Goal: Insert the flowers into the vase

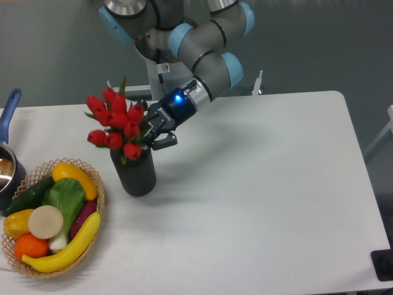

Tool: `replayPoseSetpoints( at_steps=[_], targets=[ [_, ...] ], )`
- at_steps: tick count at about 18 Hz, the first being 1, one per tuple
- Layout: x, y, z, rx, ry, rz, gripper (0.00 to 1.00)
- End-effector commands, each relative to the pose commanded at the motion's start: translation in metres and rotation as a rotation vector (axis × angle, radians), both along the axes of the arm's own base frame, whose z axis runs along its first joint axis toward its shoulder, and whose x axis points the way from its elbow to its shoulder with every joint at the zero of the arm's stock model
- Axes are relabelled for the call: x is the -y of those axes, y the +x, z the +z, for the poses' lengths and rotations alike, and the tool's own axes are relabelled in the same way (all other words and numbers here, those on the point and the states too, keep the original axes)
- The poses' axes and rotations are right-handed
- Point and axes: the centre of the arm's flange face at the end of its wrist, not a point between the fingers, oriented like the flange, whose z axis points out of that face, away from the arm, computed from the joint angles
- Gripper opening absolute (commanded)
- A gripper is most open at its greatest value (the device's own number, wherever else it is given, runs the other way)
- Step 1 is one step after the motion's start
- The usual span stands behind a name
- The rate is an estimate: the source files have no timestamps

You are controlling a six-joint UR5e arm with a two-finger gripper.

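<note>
White table [258, 184] fills the scene under a grey wall. Nearest the camera, at the left edge, a wicker basket [98, 195] holds toy fruit and vegetables, with a blue-handled pot [8, 123] just behind it. Beyond the basket stands the vase [135, 175], the flowers [115, 121] bunched over its mouth and leaning left. The gripper [149, 130] reaches in from the right, opening to let go of the flowers just above the rim.
</note>
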Motion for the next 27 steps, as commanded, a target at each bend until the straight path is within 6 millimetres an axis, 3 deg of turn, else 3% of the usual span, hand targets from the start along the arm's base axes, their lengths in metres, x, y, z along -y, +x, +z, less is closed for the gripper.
replayPoseSetpoints(
  at_steps=[2, 4, 8, 19, 27],
  targets=[
    [0.001, 0.0, 0.0, 0.001, -0.001, 0.002, 0.74],
    [0.001, 0.0, -0.001, 0.01, -0.005, 0.002, 0.88],
    [0.003, 0.0, -0.002, 0.014, -0.005, 0.007, 0.99],
    [0.012, -0.006, 0.002, 0.008, -0.002, 0.035, 1.0],
    [0.048, -0.022, 0.012, -0.011, 0.013, 0.143, 1.0]
  ],
)
